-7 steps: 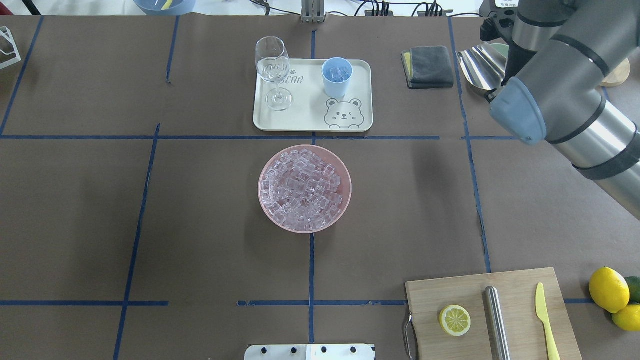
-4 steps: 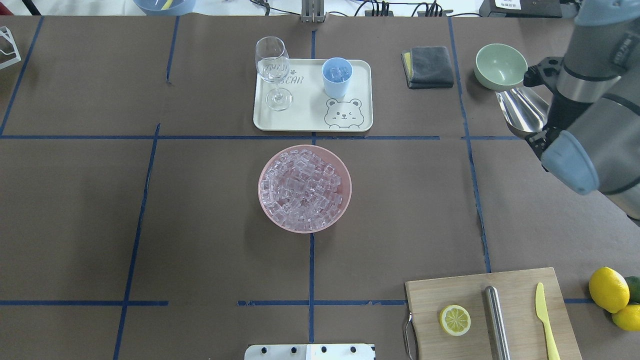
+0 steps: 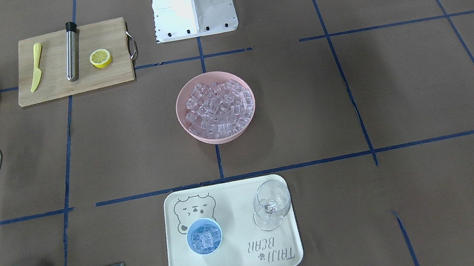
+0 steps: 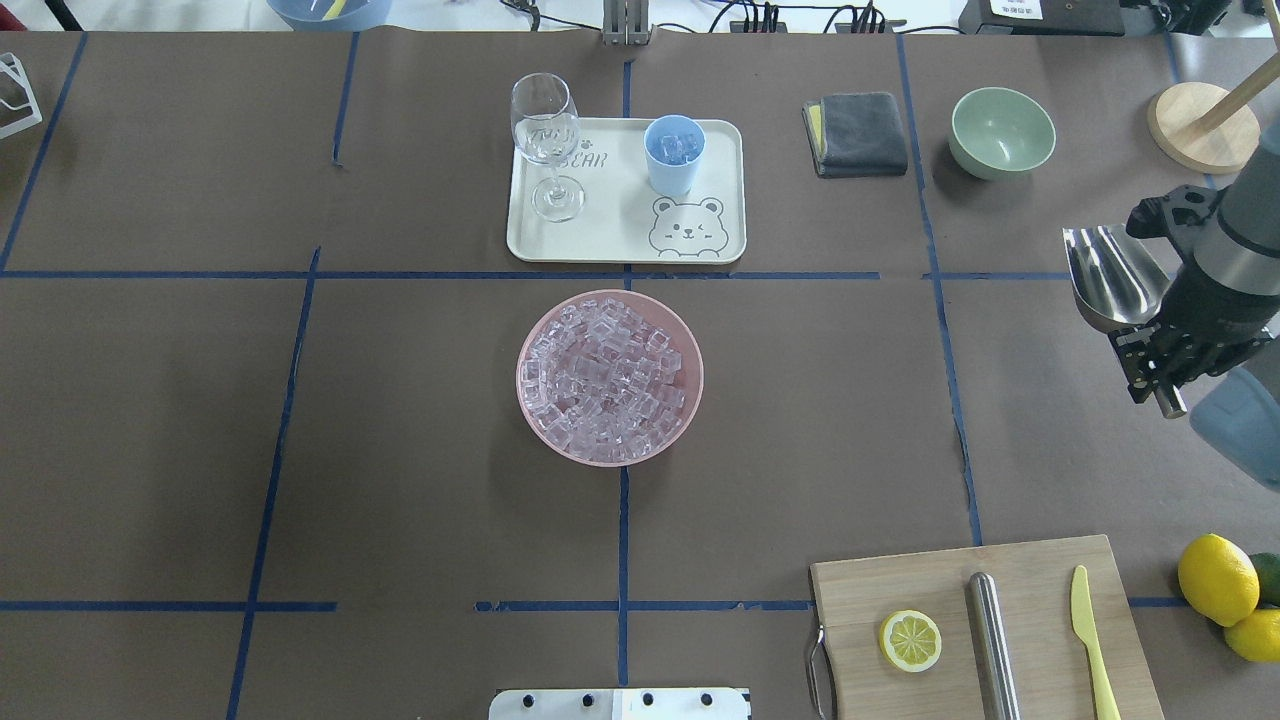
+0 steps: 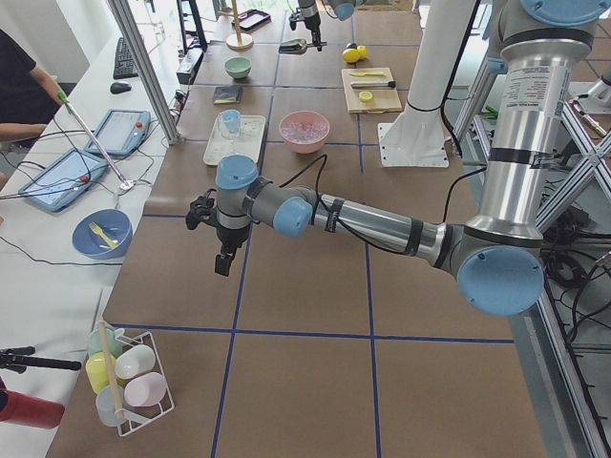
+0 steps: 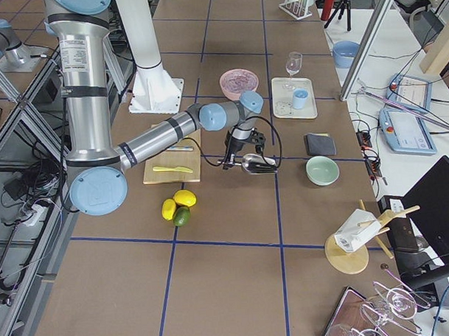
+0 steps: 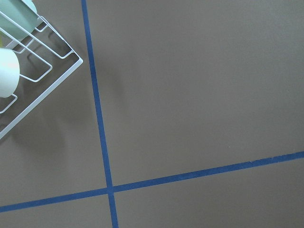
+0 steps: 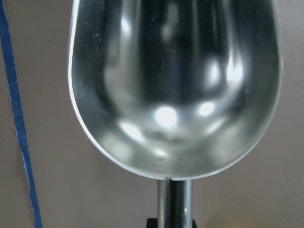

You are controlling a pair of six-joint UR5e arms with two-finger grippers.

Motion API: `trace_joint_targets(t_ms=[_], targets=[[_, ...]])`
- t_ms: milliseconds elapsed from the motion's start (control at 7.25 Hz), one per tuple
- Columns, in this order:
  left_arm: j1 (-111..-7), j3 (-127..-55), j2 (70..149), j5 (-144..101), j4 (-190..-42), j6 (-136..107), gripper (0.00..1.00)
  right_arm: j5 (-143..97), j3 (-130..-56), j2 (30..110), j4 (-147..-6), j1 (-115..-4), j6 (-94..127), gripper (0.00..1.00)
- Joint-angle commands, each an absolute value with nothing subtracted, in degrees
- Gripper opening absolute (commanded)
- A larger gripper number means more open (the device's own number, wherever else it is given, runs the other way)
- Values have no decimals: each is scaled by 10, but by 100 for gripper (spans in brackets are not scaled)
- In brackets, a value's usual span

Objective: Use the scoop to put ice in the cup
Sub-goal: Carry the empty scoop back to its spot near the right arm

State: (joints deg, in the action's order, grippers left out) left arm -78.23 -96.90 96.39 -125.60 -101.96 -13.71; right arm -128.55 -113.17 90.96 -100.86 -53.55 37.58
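Nearest the robot, on its right, a wooden cutting board (image 4: pixel 1040 615) carries a halved lemon (image 4: pixel 910 641), cut face up, a steel cylinder with a black cap (image 4: pixel 994 645) and a yellow-green plastic knife (image 4: pixel 1090 640). Two whole yellow lemons (image 4: pixel 1217 579) and a green lime (image 4: pixel 1268 577) lie just beside the board.

At the table's middle, a round pink bowl (image 4: pixel 610 461) is heaped with clear ice cubes (image 4: pixel 608 378).

Further out on the right, the right gripper (image 4: pixel 1148 358) is clamped on the thin handle of the shiny stainless-steel scoop (image 4: pixel 1115 280). It holds the scoop above the brown table cover, well apart from the bowl. The wrist view shows the trough empty.

The left gripper (image 5: pixel 222 260) hangs over bare table far to the left. Its jaws are wide apart.

Beyond the bowl stands a cream rectangular tray (image 4: pixel 620 225) printed with a winking bear (image 4: pixel 687 228). Its lettering appears to read "TAIJI BEAR" beside a small paw mark. On the tray, the small round light-blue cup (image 4: pixel 674 155) stands upright with a few ice cubes inside. A clear stemmed wine glass (image 4: pixel 545 130) stands apart from it.

To the tray's right lie a folded grey cloth with a yellow edge (image 4: pixel 858 133) and a pale green bowl (image 4: pixel 1001 131). A round wooden base (image 4: pixel 1190 135) sits at the far corner.
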Motion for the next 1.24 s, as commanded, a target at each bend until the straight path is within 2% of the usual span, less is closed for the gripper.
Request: trace_joint_targets(t_ms=[0,1103], targets=[[-782,-969,965,-1256,-1020,-137,100,-1286,-1124,928,-945,-492,447,0],[-782,-968,964,-1255,-1020,-136,100,-1292,-1106,926,-946,-440,447,0]])
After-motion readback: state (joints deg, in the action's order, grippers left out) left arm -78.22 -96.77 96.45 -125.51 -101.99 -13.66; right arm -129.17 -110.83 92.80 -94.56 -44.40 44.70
